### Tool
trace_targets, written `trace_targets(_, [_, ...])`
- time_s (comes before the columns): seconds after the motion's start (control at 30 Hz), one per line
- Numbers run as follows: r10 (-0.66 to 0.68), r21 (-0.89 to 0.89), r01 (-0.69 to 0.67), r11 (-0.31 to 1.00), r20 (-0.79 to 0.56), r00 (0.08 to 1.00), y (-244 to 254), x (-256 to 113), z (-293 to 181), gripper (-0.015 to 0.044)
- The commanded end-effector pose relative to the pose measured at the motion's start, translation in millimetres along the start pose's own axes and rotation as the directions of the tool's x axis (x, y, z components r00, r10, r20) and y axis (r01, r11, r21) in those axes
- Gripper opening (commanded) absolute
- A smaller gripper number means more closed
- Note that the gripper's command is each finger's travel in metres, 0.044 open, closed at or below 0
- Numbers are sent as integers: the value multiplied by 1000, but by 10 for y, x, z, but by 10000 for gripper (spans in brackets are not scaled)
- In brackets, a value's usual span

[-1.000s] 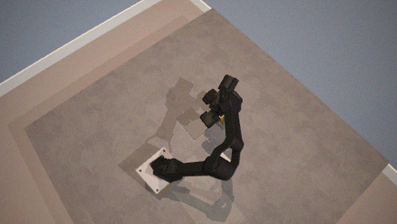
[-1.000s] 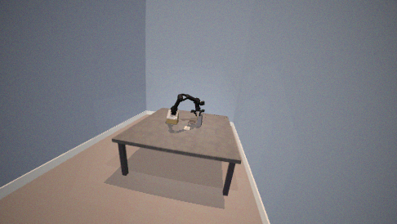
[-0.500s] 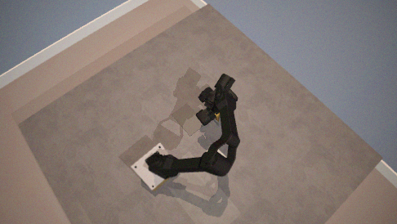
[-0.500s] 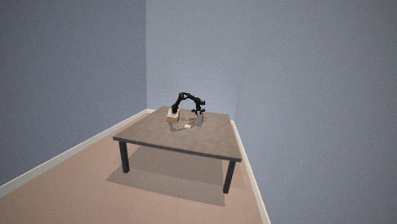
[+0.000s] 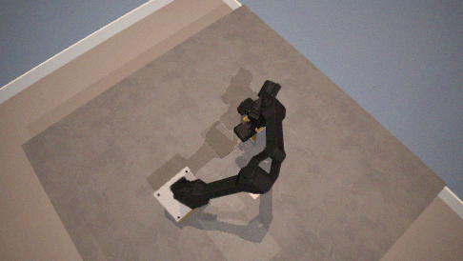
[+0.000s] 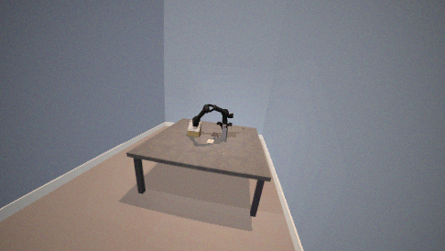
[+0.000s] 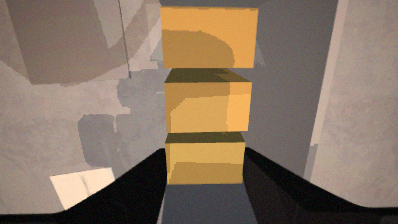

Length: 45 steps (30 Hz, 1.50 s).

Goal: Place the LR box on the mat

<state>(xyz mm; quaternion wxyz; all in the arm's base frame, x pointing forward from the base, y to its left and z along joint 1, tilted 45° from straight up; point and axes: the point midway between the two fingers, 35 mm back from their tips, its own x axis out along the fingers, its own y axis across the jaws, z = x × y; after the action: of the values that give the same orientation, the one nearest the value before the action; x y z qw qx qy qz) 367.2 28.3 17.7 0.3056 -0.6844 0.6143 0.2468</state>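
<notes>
On the whole job, little is finished: no box lies on the grey mat (image 5: 220, 140) (image 7: 50, 45), the patch left of the bin (image 5: 261, 136) (image 6: 224, 134) (image 7: 327, 70) in the top view. All three boxes stand within the bin's outline — the far box (image 7: 209, 37), the middle box (image 7: 207, 107) and the near box (image 7: 205, 164) in the wrist view. No reach code is readable, so I cannot tell which is LR; the wanted part is presumably among these three. The gripper (image 5: 252, 125) (image 6: 224, 125) (image 7: 204, 155) is partly open, its fingers closed against both ends of the near box. If that is LR, lifting, turning print-up and laying down remain; if not, it needs releasing first. Either way, the arm (image 5: 274, 129) (image 6: 215, 108) must finish free.

The table (image 5: 333, 181) (image 6: 201, 156) has a broad, mottled grey-brown top, like stone or concrete, on dark square legs. The arm is matt black, jointed and angular. The bin is smooth blue-grey with a thin pale rim; the mat looks flat and four-sided. The arm's mounting block (image 5: 162, 194) (image 6: 194, 134) has a white top over yellowish sides. The boxes are crisp-edged, plain orange-tan blocks, perhaps card. Smallest is a cream card (image 5: 255, 195) (image 6: 211, 141) (image 7: 82, 185) — flat, with a faint mark.
</notes>
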Motion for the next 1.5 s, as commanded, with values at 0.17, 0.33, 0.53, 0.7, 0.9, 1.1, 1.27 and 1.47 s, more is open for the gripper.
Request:
trace_targets(0.17, [-8, 1, 8, 1000, -1, 1000, -6, -3, -2, 237])
trace_targets(0.33, [-8, 1, 8, 1000, -1, 1000, -6, -3, -2, 237])
trace_targets(0.53, [-13, 5, 13, 1000, 3, 1000, 2, -273, -4, 237])
trace_targets(0.7, [-15, 6, 15, 1000, 4, 1000, 13, -400, -9, 237])
trace_targets(0.9, [-15, 6, 14, 1000, 4, 1000, -2, -666, -6, 237])
trace_targets(1.1, [-18, 3, 18, 1000, 1, 1000, -4, -599, -10, 237])
trace_targets(1.27, [-18, 3, 18, 1000, 1, 1000, -4, -599, -10, 237])
trace_targets(1.47, [-69, 98, 68, 993, 8, 998, -21, -574, 77, 105])
